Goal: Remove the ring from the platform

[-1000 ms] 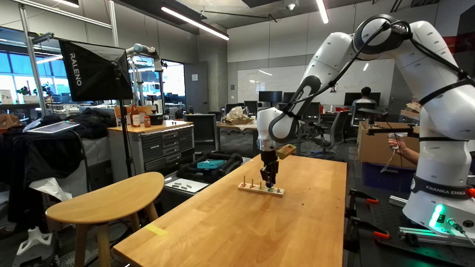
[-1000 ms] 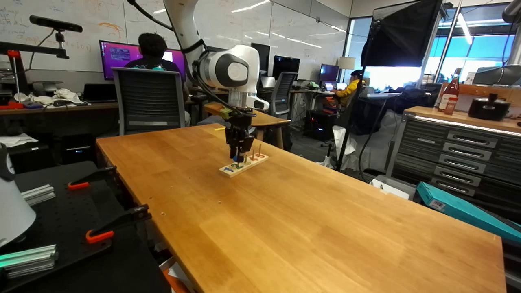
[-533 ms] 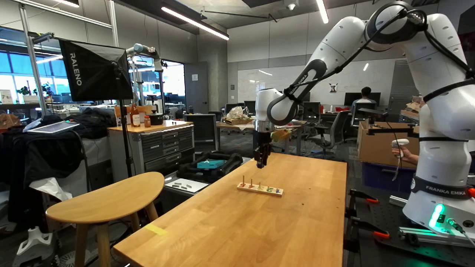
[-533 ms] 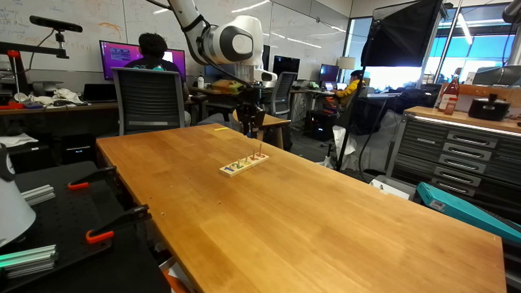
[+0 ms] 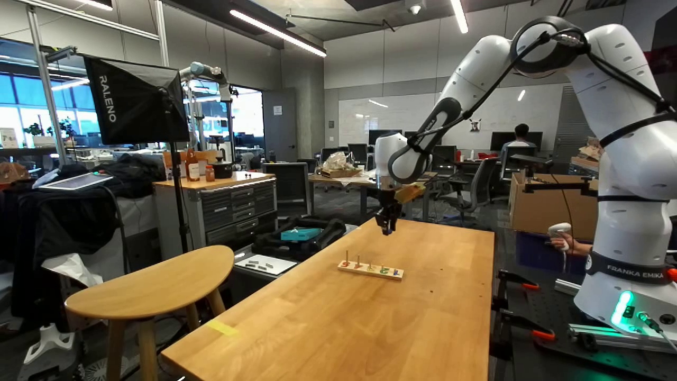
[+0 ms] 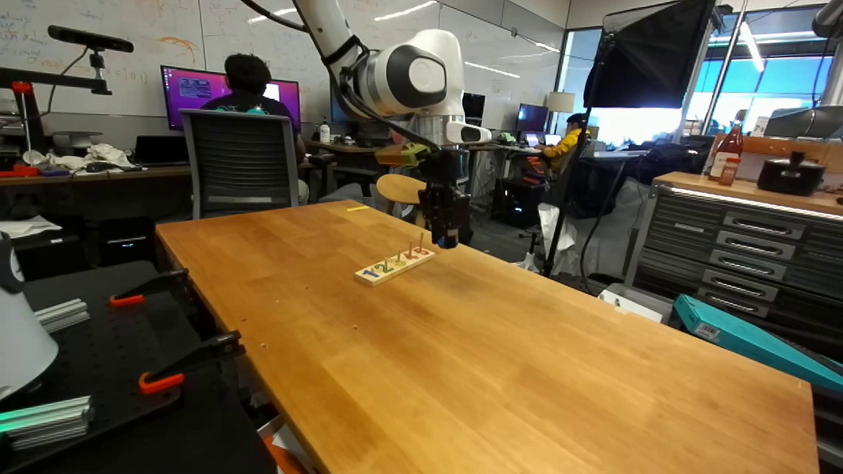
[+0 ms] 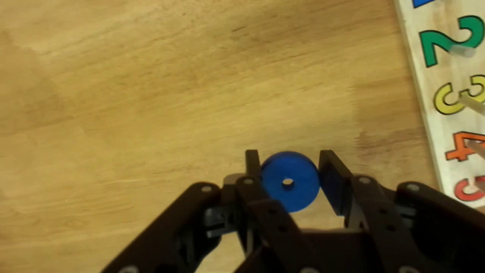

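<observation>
Ring [image 7: 303,185] hangs clear of the platform [image 7: 439,125], pinched on opposite sides by the 2 jaws of your gripper [image 7: 290,168], near the platform's end marked 5. Removal looks done; set-down probably remains. Hold a firm squeeze, carry the ring a little farther from the platform so nothing brushes its pegs [image 7: 462,51], then lower it straight onto the table [image 6: 461,362], level, and release only after contact.

Wood desk [image 5: 365,317] below hand [image 5: 387,228]. In an exterior view: whiteboard [image 5: 402,112] and dark carpet [image 5: 338,203] beyond hand; black softbox [image 5: 138,100], drawer cabinet [image 5: 240,206], curved wooden stool [image 5: 153,286] left of it; lit ceiling strip [image 5: 278,33] up-left. In an exterior view: bright windows [image 6: 787,76] right of hand.
</observation>
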